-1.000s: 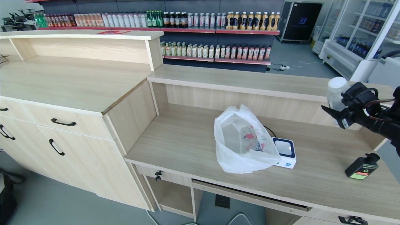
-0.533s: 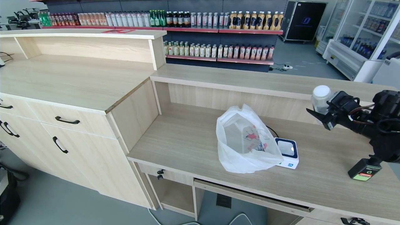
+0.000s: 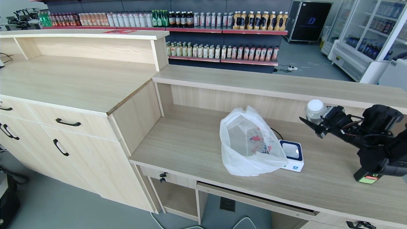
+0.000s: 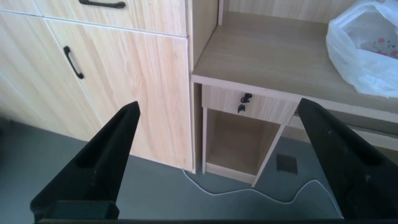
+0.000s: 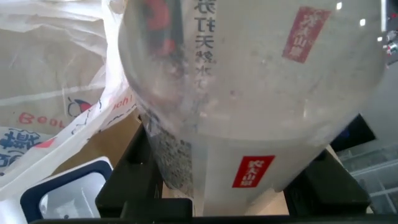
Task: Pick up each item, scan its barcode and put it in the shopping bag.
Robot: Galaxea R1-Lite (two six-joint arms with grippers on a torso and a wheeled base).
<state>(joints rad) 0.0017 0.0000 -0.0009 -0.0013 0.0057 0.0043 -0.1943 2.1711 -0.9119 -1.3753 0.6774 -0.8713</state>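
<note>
My right gripper (image 3: 318, 124) is shut on a clear bottle with a white cap (image 3: 314, 109), held above the counter to the right of the scanner. From the right wrist the bottle (image 5: 249, 93) shows close up with red labels, over the bag and scanner. The white plastic shopping bag (image 3: 248, 143) stands open in the middle of the lower counter; it also shows in the left wrist view (image 4: 367, 43). A white and blue barcode scanner (image 3: 291, 155) lies against the bag's right side. My left gripper (image 4: 217, 162) hangs open above the lower counter's height, facing the cabinet.
A black bottle with a green label (image 3: 367, 176) lies on the counter at the far right, partly behind my right arm. A raised ledge (image 3: 254, 82) runs behind the lower counter. Drawers and a higher counter (image 3: 63, 82) stand to the left. Drink shelves (image 3: 222, 31) line the back.
My right gripper has carried the bottle down and to the left, closer to the scanner. The head camera shifted slightly between the earliest frame and now.
</note>
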